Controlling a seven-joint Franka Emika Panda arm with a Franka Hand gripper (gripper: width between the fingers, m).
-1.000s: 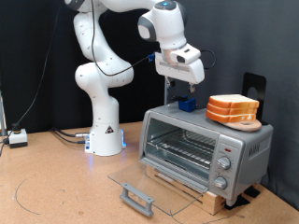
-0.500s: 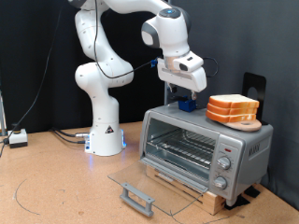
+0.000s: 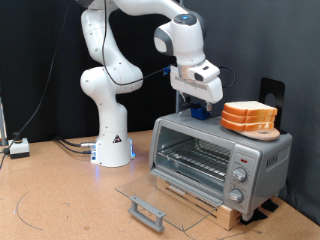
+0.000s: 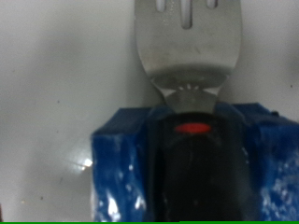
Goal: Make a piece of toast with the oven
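On top of the oven point(image 3: 215, 158), toward its left end in the exterior view, the hand point(image 3: 199, 103) hangs just above a small blue block point(image 3: 203, 113). Its fingers are spread. The wrist view, blurred, shows a silver fork head point(image 4: 188, 42) with a dark handle and a red dot, standing in the blue block point(image 4: 121, 163) against the pale oven top.

To the right of the block on the oven roof sits a stack of three bread slices; the top one, the piece of toast point(image 3: 250, 110), lies flat with its pale face up and orange-brown crust showing. Nothing is between the fingers that I can make out.

Below, the oven's glass door point(image 3: 160, 195) is folded down open onto the worktop point(image 3: 60, 200), its grey bar handle point(image 3: 146, 211) nearest the camera, and the wire rack point(image 3: 195, 158) inside is bare.
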